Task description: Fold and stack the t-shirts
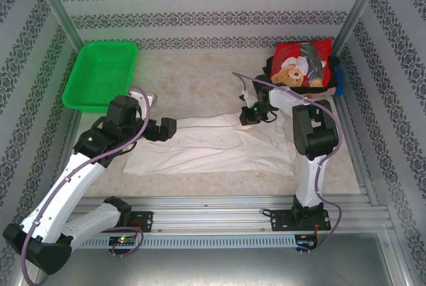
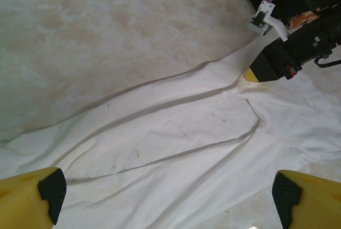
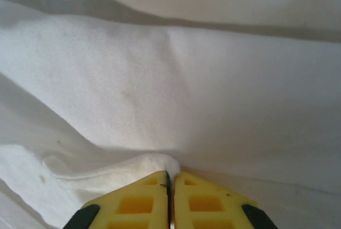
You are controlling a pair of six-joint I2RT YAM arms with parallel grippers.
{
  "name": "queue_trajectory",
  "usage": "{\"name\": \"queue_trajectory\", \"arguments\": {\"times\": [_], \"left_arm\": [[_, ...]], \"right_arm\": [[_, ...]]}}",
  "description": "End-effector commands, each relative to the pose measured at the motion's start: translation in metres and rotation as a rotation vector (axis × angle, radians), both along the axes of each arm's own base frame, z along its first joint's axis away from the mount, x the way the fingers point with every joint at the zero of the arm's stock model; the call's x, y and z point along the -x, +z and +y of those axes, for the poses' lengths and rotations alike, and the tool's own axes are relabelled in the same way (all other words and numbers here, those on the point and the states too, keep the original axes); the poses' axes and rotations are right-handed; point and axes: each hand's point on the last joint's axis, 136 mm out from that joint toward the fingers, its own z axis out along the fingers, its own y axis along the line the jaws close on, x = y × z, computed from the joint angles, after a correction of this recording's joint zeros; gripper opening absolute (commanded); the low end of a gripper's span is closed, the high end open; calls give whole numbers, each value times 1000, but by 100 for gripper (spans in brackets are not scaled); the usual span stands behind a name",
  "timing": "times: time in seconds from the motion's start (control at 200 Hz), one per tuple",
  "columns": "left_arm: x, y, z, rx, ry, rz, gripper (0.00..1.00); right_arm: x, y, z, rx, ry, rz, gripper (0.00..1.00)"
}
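Observation:
A large white t-shirt [image 1: 219, 143] lies spread and creased across the middle of the table. My right gripper [image 1: 245, 118] is at its far edge, shut on a small fold of the white cloth [image 3: 169, 166]; in the left wrist view its yellow tip [image 2: 254, 73] pinches that edge. My left gripper [image 1: 170, 128] hovers over the shirt's left part [image 2: 176, 149], open wide, with its yellow fingers [image 2: 29, 197] at the bottom corners and nothing between them. Folded t-shirts are stacked at the back right: a red one with a teddy-bear print [image 1: 303, 63] on top, with black and blue [image 1: 339, 81] under it.
A green mesh basket [image 1: 100, 73] stands at the back left. Bare marbled table [image 1: 200, 80] stretches behind the shirt. Patterned walls and metal posts close the table in, and an aluminium rail [image 1: 219, 213] runs along the near edge.

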Motion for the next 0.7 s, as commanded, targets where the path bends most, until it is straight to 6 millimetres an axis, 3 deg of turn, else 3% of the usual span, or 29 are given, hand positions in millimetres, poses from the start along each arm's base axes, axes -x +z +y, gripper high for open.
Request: {"name": "queue_trajectory", "arguments": {"times": [0.0,0.155,0.32,0.545,0.694], "left_arm": [[12,-4,8,-42,2,14,100],[19,-11,16,-66,18,18,100],[10,-27,26,-128,75,52,100],[-8,-40,30,-140,145,57,100],[-13,-57,27,-131,147,71,100]], "right_arm": [[5,17,2,28,17,-52,3],[9,44,3,10,2,-122,0],[31,64,3,1,19,-143,0],[70,48,3,27,6,-82,0],[94,22,-8,84,-15,-27,1]]}}
